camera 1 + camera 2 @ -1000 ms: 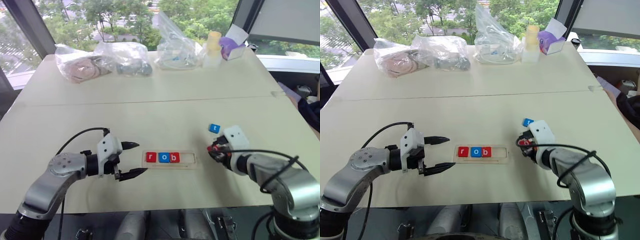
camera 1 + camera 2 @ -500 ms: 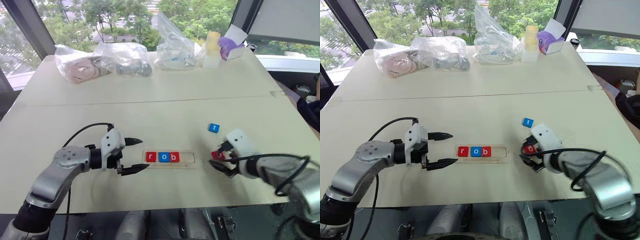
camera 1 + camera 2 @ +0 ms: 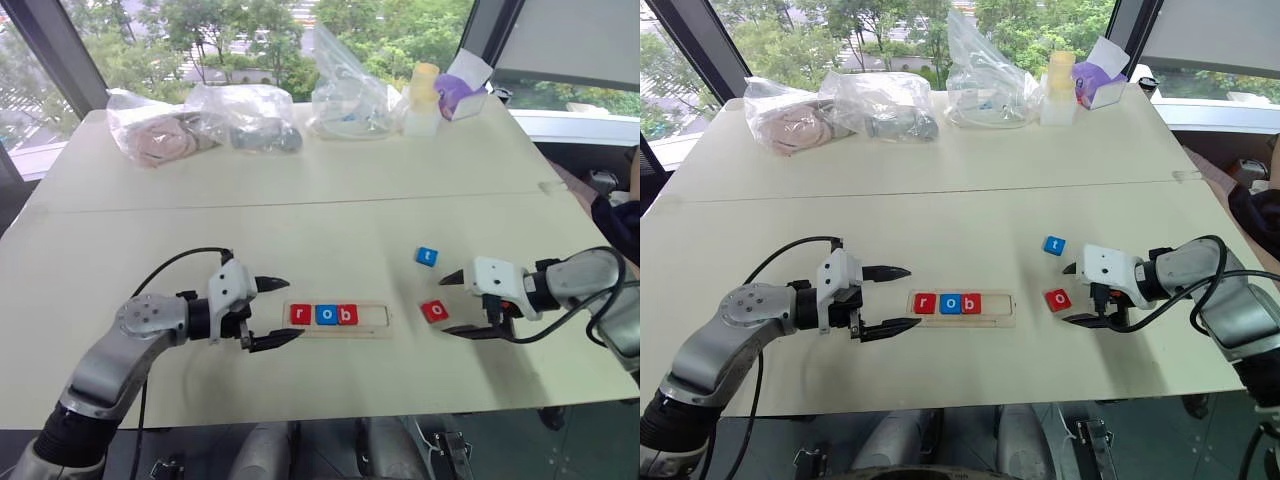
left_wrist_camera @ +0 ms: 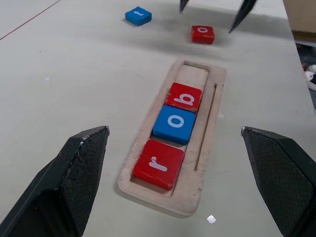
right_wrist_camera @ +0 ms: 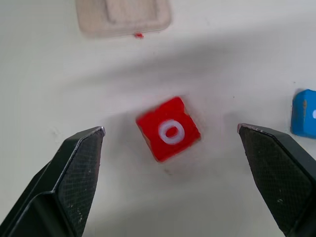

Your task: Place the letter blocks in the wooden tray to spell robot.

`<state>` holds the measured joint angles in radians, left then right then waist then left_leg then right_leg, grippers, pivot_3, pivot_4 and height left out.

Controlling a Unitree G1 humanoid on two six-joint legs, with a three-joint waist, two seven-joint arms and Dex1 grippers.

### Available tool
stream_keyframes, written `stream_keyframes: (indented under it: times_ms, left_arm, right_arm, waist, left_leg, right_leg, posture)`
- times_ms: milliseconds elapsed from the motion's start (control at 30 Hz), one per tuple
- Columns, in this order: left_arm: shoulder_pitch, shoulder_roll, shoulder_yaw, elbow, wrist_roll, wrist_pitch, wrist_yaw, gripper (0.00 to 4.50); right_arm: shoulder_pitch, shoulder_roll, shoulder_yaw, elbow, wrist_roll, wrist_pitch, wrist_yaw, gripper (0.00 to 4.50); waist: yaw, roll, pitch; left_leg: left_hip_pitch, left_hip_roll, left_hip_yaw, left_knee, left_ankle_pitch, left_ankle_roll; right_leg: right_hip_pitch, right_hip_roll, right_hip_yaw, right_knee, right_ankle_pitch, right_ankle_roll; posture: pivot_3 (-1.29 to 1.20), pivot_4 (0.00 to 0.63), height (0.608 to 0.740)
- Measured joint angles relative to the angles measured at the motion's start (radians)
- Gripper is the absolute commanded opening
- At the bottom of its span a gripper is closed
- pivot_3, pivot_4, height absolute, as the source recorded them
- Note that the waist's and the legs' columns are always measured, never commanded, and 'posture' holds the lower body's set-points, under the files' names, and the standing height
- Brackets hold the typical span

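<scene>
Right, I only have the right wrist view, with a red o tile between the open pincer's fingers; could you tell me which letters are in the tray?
Observer: The tray holds a red r, a blue o and a red b; its right end is bare.
Operator: Thank you. What letter is on the blue tile at the edge of my view?
Observer: It reads t, and it lies farther from the robot than your red o.
Operator: And where is the left pincer, please?
Observer: It is open at the tray's left end, holding nothing.
</scene>
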<state>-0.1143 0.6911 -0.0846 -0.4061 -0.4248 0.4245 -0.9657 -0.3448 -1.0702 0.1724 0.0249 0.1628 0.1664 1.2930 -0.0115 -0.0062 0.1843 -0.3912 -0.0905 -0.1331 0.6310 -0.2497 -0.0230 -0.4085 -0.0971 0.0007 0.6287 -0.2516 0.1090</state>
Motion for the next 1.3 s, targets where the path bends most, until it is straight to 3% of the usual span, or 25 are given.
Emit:
stream_keyframes:
  times_ms: [233, 333, 467, 500, 633, 933, 1300]
  left_arm:
    - [0.023, 0.001, 0.008, -0.034, -0.001, 0.008, 0.032, 4.50]
    - [0.028, 0.002, 0.021, -0.041, -0.002, 0.009, 0.038, 4.50]
    - [0.031, 0.005, 0.021, -0.043, -0.002, 0.011, 0.045, 4.50]
    - [0.033, 0.005, 0.021, -0.044, -0.002, 0.013, 0.045, 4.50]
    - [0.033, 0.008, 0.022, -0.046, -0.002, 0.021, 0.045, 4.50]
    - [0.030, 0.008, 0.022, -0.046, -0.002, 0.025, 0.045, 4.50]
    - [0.030, 0.007, 0.022, -0.049, -0.002, 0.030, 0.054, 4.50]
  right_arm:
    - [-0.069, 0.071, 0.049, 0.153, -0.040, -0.105, 0.077, 4.46]
    - [-0.074, 0.084, 0.050, 0.161, -0.042, -0.116, 0.096, 3.57]
    - [-0.069, 0.107, 0.049, 0.150, -0.039, -0.112, 0.101, 1.39]
    - [-0.067, 0.108, 0.048, 0.138, -0.039, -0.106, 0.099, 1.12]
    - [-0.065, 0.124, 0.048, 0.095, -0.038, -0.050, 0.073, 1.12]
    - [-0.098, 0.205, 0.057, -0.258, 0.093, 0.387, -0.013, 1.12]
    - [-0.095, 0.252, 0.132, -0.295, 0.052, 0.426, -0.102, 1.12]
  waist:
    - [0.003, 0.000, 0.000]
    - [0.002, 0.000, 0.000]
    - [0.000, 0.000, 0.000]
    - [0.001, 0.001, 0.000]
    - [0.001, 0.001, 0.000]
    - [0.009, 0.001, 0.000]
    - [0.024, 0.001, 0.000]
  left_leg:
    - [0.000, -0.001, 0.000, 0.000, 0.000, 0.000]
    - [0.000, 0.000, 0.000, 0.000, 0.000, 0.000]
    - [0.000, 0.000, 0.000, 0.000, 0.000, 0.000]
    - [0.000, 0.000, 0.000, 0.000, 0.000, 0.000]
    - [0.000, 0.000, 0.000, 0.000, 0.000, 0.000]
    - [-0.001, -0.001, 0.000, 0.000, 0.000, 0.000]
    - [-0.001, -0.001, 0.000, 0.000, 0.000, 0.000]
  right_leg:
    - [0.000, 0.000, 0.000, 0.000, 0.000, 0.000]
    - [0.000, 0.000, 0.000, 0.000, 0.000, 0.000]
    - [0.000, 0.000, 0.001, 0.001, 0.000, 0.000]
    - [0.000, 0.000, 0.001, 0.001, 0.000, 0.000]
    - [0.000, 0.000, 0.001, 0.001, 0.000, 0.000]
    - [-0.001, -0.001, 0.001, 0.001, 0.000, 0.000]
    - [-0.001, -0.001, 0.001, 0.000, 0.000, 0.000]
  posture:
    - [0.00, 0.150, 0.740]
    - [0.00, 0.150, 0.740]
    - [0.00, 0.150, 0.740]
    - [0.00, 0.150, 0.740]
    - [0.00, 0.150, 0.740]
    - [0.00, 0.150, 0.740]
    - [0.00, 0.150, 0.740]
